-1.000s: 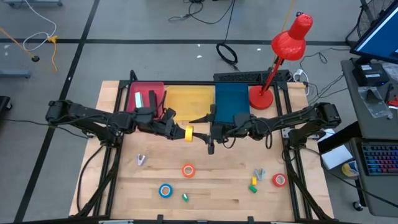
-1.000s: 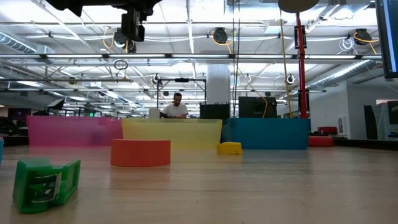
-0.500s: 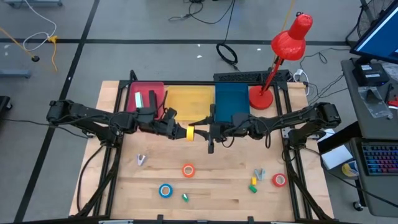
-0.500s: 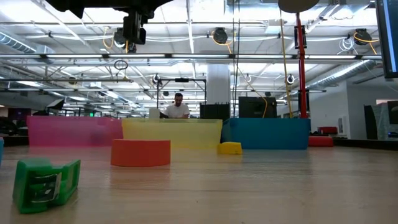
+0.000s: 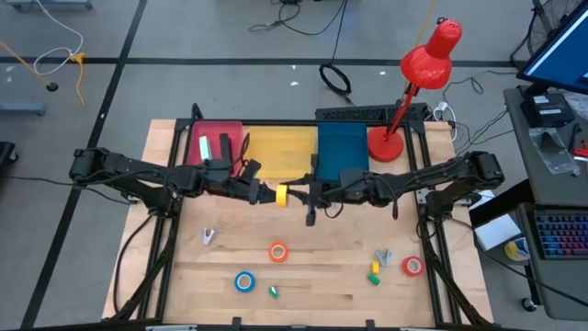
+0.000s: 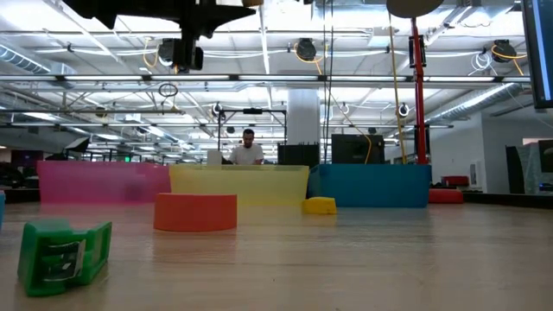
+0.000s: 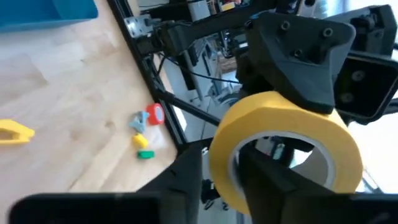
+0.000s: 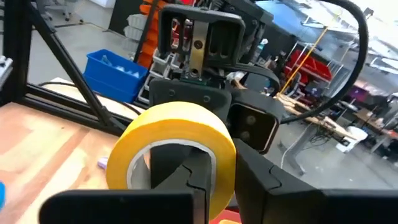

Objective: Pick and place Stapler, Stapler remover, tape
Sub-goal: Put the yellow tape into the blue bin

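Two claws: both meeting mid-air over the middle of the surface, nose to nose, with one roll between them.
Yellow tape: hanging off the surface at the centre, and probably being passed arm to arm so it can reach a bin.
Right claw: coming in from 3 o'clock and clamping the roll's wall, one finger through the hole and one outside, going by the right wrist view.
Left claw: coming in from 9 o'clock and straddling the same roll; can't tell whether it is gripping or letting go.
Bins: pink bin, yellow bin and blue bin are sitting in a row at 12 o'clock, likely the drop targets.
Waiting rolls: orange-red tape and blue tape are lying near 6 o'clock, red tape near 4 o'clock.
Hard to read: a pale item is lying in the pink bin, maybe the stapler. The small grey piece at 7 o'clock and the green-yellow bits at 5 o'clock are too small to name.
Cut off: the low view is catching only dark arm parts at its top edge, so the handover itself is out of frame there.
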Robot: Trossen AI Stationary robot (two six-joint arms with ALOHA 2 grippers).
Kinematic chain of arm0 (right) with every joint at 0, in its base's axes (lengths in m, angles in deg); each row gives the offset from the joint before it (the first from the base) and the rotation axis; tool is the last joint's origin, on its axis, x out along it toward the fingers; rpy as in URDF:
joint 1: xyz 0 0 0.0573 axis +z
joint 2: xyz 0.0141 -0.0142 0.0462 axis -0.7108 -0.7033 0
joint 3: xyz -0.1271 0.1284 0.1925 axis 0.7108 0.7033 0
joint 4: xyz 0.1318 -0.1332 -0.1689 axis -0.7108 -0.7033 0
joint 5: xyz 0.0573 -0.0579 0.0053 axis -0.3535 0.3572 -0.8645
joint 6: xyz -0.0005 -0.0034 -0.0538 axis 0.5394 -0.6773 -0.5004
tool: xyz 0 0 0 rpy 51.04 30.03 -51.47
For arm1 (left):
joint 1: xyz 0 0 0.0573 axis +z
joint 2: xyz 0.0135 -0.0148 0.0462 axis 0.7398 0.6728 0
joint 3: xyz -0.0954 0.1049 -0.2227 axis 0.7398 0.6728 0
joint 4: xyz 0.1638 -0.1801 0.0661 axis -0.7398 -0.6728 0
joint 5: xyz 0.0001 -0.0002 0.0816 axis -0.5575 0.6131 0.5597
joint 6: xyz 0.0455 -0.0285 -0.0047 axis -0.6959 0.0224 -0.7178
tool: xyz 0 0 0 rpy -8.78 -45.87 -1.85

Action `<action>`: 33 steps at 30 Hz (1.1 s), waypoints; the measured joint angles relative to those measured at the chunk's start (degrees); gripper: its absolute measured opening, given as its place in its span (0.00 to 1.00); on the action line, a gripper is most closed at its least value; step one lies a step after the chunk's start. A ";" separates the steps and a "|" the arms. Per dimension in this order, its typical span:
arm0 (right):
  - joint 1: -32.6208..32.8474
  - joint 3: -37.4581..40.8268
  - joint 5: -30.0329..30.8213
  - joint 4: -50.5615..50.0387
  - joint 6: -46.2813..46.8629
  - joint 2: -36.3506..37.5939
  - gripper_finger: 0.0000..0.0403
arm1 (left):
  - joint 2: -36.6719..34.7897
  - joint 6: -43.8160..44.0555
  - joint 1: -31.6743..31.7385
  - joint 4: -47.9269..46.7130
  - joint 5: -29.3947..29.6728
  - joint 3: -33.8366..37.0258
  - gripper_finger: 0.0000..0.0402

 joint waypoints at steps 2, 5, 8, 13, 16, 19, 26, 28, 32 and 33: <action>0.15 0.00 0.02 -1.48 1.25 0.03 0.08 | 0.00 -0.30 0.19 -1.46 -0.03 0.00 0.32; 0.28 0.00 0.02 -4.13 1.83 0.32 0.08 | 0.00 -0.69 0.75 -4.30 -1.64 0.00 0.39; 0.36 0.00 2.78 -6.34 2.69 0.50 0.08 | 0.00 -2.42 1.96 -6.56 -5.45 0.00 0.44; 0.94 -0.07 10.17 -14.83 2.88 2.12 0.08 | -0.20 -4.87 4.73 -8.52 -12.53 0.00 0.50; 0.82 0.08 16.12 -23.50 4.43 3.62 0.08 | -0.26 -5.98 5.93 -11.63 -13.64 0.00 0.50; -0.52 0.02 21.75 -30.97 6.55 4.72 0.08 | -0.26 -8.30 7.00 -16.20 -13.50 0.00 0.48; -8.53 0.09 25.03 -44.36 14.28 5.15 0.08 | -0.26 -12.09 8.61 -27.05 -8.75 0.00 0.44; -11.51 0.09 24.94 -47.46 16.06 5.26 0.08 | -0.26 -12.97 8.63 -28.71 -7.37 0.00 0.43; -17.90 0.13 20.48 -52.03 17.95 4.52 0.08 | -0.26 -13.76 8.62 -30.24 -5.36 0.00 0.42; -19.45 0.15 19.56 -52.97 18.31 4.53 0.08 | -0.28 -13.81 8.62 -30.32 -4.62 -0.01 0.42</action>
